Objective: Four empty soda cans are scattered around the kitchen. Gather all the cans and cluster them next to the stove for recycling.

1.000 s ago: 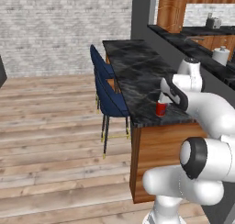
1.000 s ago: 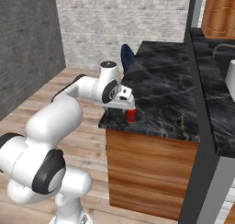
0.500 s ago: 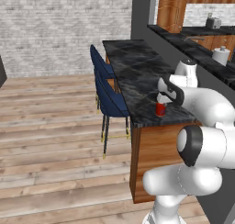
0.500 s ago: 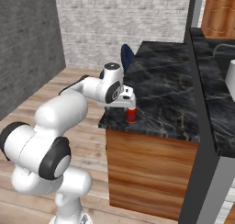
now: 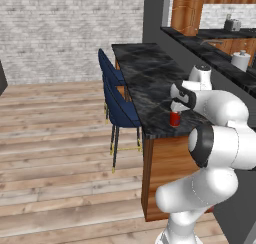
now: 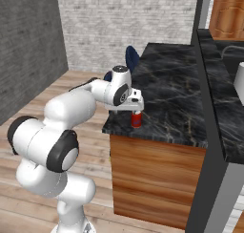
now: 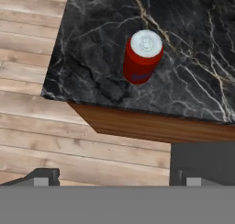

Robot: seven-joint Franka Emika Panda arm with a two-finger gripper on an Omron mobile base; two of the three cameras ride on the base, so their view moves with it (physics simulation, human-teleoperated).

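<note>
My two-finger gripper hangs with its jaws spread wide, empty, out past the counter's near edge, short of the small red soda can with a silver top, upright near the black marbled counter's corner. Descending off-centre, I could tip it over the edge.

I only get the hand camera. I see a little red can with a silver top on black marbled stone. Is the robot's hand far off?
Observer: No. The open gripper hangs out past the counter's near edge, short of the small red soda can, not touching it.
Operator: Is anything beside the stone?
Observer: Yes, two dark blue chairs stand along the black marbled counter.
Operator: What's behind it?
Observer: A white brick wall.
</note>
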